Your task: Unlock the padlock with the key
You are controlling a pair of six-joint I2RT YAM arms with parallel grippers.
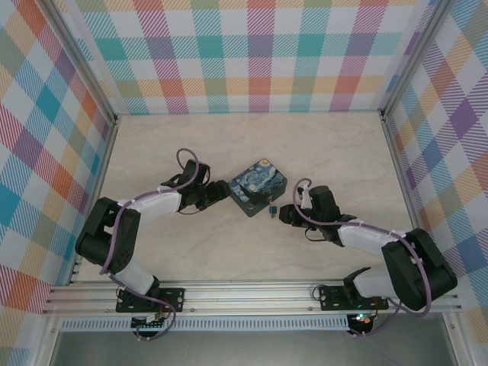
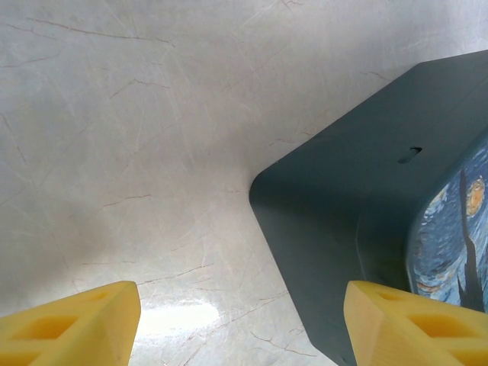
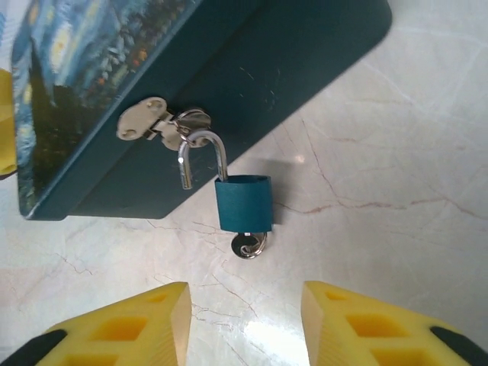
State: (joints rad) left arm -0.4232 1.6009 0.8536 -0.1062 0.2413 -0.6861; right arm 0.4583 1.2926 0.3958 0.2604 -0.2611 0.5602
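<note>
At 6 o'clock in the right wrist view, the right gripper has its yellow fingers apart, clamped on nothing. Just beyond, at centre, sits the padlock, with the key seated in its 6 o'clock end. One shackle leg stands free of the teal body. The loop is hooked through the hasp of the painted box.

Overhead, the lock is a mere speck at the box's 5 o'clock edge.

The left gripper, fingers also apart, faces a box corner at 3 o'clock over the marble table. Checked walls close the far side.

Key sits in the unlatched padlock.
</note>
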